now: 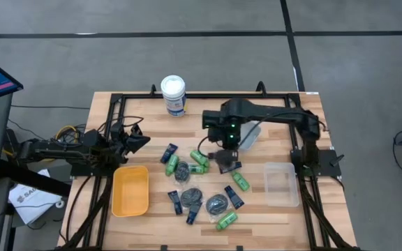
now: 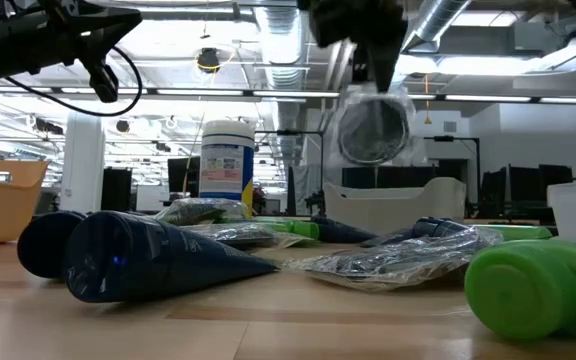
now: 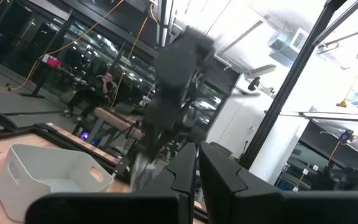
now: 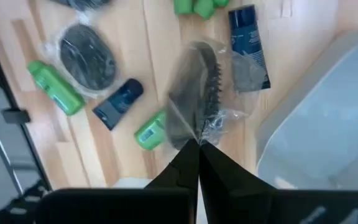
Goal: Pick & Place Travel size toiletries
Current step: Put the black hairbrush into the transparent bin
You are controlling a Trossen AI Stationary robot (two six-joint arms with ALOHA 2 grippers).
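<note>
My right gripper [image 1: 227, 152] hangs over the middle of the table, shut on a round dark grey hairbrush [image 4: 193, 93] in a clear wrapper, which also shows in the low view [image 2: 372, 130]. On the wood below lie more travel size toiletries: green bottles [image 1: 199, 159] [image 1: 240, 181] [image 1: 226, 221], navy tubes [image 1: 169, 153] [image 1: 234, 197] and wrapped hairbrushes [image 1: 217, 203] [image 1: 192, 196]. My left gripper [image 1: 139, 139] waits shut above the table's left side, touching nothing. My right gripper pinches the crinkled upper edge of the hairbrush's clear wrapper [image 4: 209, 127] between its two fingertips. The fingers come from above, pointing almost straight down. The hairbrush hangs below them on edge [image 2: 372, 135], clear of the table and of the other toiletries.
A yellow tray [image 1: 130, 189] lies at the near left and a clear bin [image 1: 281, 184] at the near right. A white bin [image 4: 328, 112] stands under the right arm. The tall white canister [image 1: 174, 95] stands at the far edge. A black frame [image 1: 110, 125] rims the table.
</note>
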